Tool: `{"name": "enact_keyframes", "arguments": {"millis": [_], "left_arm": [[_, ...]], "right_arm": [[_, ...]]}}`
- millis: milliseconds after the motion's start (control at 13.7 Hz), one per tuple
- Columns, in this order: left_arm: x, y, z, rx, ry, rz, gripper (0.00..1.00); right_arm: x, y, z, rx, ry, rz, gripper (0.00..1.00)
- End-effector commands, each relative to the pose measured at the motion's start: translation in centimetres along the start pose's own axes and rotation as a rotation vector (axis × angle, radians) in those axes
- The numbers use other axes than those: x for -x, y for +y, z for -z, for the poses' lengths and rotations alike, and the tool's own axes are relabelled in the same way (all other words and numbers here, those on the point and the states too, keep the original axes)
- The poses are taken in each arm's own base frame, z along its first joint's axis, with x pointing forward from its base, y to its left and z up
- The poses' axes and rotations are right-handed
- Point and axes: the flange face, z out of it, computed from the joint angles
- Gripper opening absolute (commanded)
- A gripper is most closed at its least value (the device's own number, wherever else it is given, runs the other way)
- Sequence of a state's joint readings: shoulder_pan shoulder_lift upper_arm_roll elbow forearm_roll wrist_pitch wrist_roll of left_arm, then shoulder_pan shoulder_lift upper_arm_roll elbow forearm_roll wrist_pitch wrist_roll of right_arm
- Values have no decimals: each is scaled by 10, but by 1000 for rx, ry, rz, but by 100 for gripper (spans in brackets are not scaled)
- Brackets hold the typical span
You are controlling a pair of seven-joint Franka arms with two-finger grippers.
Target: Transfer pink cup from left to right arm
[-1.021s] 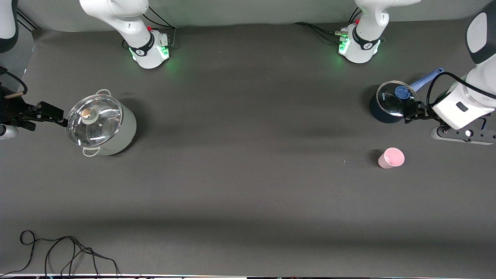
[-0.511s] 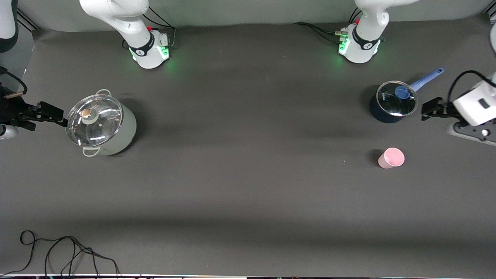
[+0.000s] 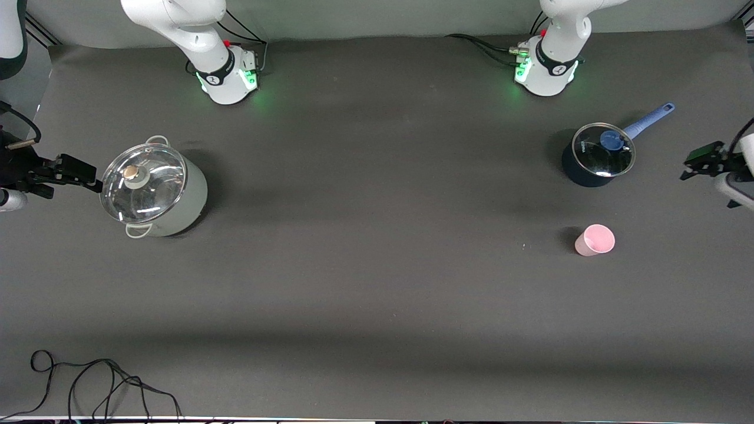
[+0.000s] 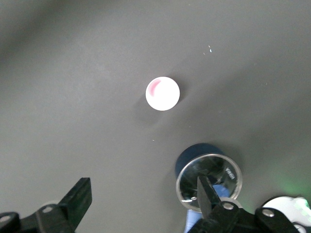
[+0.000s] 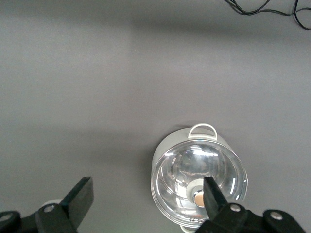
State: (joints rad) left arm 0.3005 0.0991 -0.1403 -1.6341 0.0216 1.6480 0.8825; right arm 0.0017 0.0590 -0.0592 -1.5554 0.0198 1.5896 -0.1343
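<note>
The pink cup (image 3: 595, 239) stands upright on the dark table toward the left arm's end, nearer the front camera than the blue saucepan. In the left wrist view the pink cup (image 4: 162, 93) is a pale round disc seen from above. My left gripper (image 3: 700, 160) hangs open at the table's edge at the left arm's end, well apart from the cup and empty; its own view shows the left gripper (image 4: 144, 194) with wide-set jaws. My right gripper (image 3: 73, 172) waits open beside the big grey pot, and the right gripper (image 5: 148, 196) holds nothing.
A dark blue saucepan (image 3: 595, 156) with a glass lid and blue handle stands farther from the front camera than the cup. A large grey pot (image 3: 154, 187) with a glass lid stands at the right arm's end. A black cable (image 3: 100, 383) lies by the table's front edge.
My left gripper has drawn away from the saucepan toward the table's edge at the left arm's end. The cup, both pots and the right arm have not moved.
</note>
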Motion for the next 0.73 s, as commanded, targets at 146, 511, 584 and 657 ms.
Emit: {"name": "enact_keyframes", "arguments": {"millis": [146,511,584,657], "left_arm": [[72,-86,-50,164,272,-236,99],[147,-150,-147,284,593,-368,99],[158,-159,-171,292,662,-408,99],[161,-164,-195,306,740,-443,99]], "right_arm": [[2,1,8,19,25,25,100],[3,6,13,21,36,14,100],[3,8,13,21,36,11,100],[3,8,14,21,38,11,100]]}}
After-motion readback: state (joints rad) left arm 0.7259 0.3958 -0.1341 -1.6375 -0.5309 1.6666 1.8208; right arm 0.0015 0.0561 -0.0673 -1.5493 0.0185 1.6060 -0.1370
